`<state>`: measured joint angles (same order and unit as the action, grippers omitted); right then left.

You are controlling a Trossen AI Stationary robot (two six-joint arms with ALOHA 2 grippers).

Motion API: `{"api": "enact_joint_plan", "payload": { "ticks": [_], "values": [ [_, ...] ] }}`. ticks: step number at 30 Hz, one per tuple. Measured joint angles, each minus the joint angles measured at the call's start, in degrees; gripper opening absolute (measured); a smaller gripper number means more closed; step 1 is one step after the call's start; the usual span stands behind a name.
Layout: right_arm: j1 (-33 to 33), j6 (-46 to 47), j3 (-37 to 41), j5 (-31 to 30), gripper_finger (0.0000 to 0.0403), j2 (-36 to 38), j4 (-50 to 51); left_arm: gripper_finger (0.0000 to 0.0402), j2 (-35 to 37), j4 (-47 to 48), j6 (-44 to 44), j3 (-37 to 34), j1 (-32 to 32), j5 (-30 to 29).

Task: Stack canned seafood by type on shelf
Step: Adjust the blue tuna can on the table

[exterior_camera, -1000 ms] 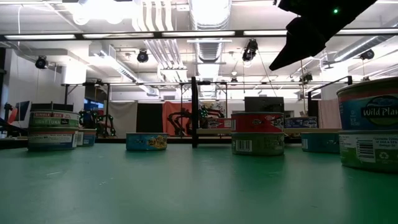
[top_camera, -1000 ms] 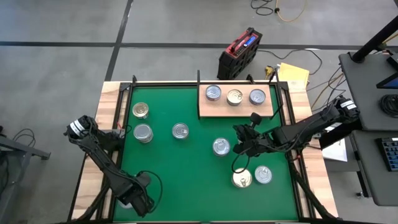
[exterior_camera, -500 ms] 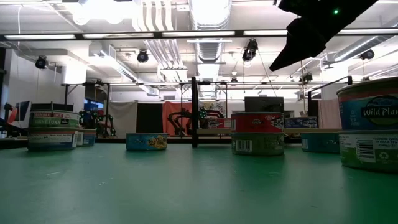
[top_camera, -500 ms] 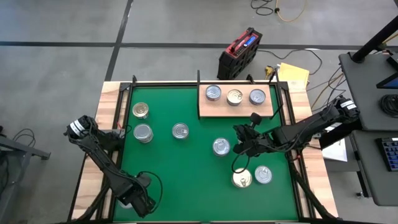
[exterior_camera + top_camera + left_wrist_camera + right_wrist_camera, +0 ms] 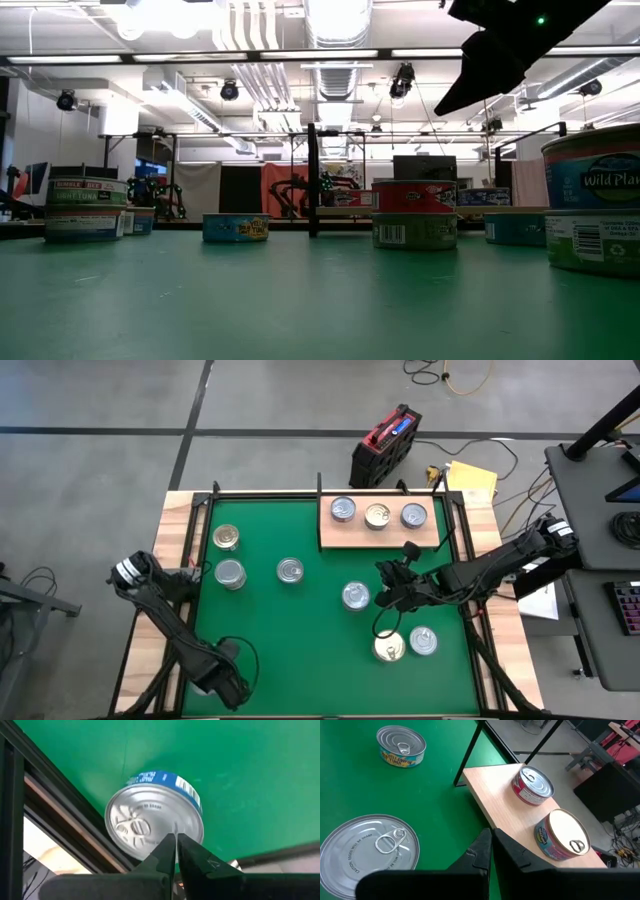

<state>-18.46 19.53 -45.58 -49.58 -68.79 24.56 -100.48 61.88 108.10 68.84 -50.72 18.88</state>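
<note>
Three tins (image 5: pixel 377 514) stand on the pale wooden shelf (image 5: pixel 330 538) at the far right of the green mat. Several more tins rest on the mat: two at the far left (image 5: pixel 226 538), one mid-mat (image 5: pixel 290 570), one (image 5: pixel 355 596) beside my right gripper (image 5: pixel 385 598), and two near the front right (image 5: pixel 390 648). My right gripper (image 5: pixel 491 836) is shut and hangs above the mat, between that tin (image 5: pixel 370 851) and the shelf (image 5: pixel 495 800). My left gripper (image 5: pixel 176 838) is shut over a silver-lidded, blue-sided tin (image 5: pixel 150 815) at the mat's near left corner. In the high view the arm (image 5: pixel 222 678) hides that tin. My left gripper points steeply down, and its shut fingertips stand over the near rim of the tin's lid (image 5: pixel 172 826). I cannot tell whether they touch the lid. The tin sits flat on the mat.
A black frame rail (image 5: pixel 60 815) and the wooden table edge run close beside the left corner tin. Upright black posts (image 5: pixel 319 482) stand at the shelf's far side. Bare green mat (image 5: pixel 300 650) lies at the front middle.
</note>
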Motion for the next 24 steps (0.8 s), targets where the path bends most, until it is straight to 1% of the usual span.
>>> {"api": "enact_joint_plan", "payload": {
  "ticks": [7,12,18,24],
  "values": [
    [0.00,-0.02,0.00,0.00,0.0009,0.00,0.02,0.0002,-4.91,-0.46,-3.72,0.80,-0.02,0.13],
    [0.00,-0.04,0.00,0.00,0.0009,0.02,0.01,0.0002,-6.28,-0.64,-5.60,1.75,0.25,-0.85],
    [0.00,-0.21,0.00,-0.02,0.0009,0.00,0.00,0.0002,-6.15,-1.49,-6.38,2.58,1.04,-5.86],
    [0.00,-0.63,0.00,0.00,0.0009,0.00,0.02,0.0002,-6.21,-1.71,-11.53,4.09,3.31,-14.87]
  ]
}}
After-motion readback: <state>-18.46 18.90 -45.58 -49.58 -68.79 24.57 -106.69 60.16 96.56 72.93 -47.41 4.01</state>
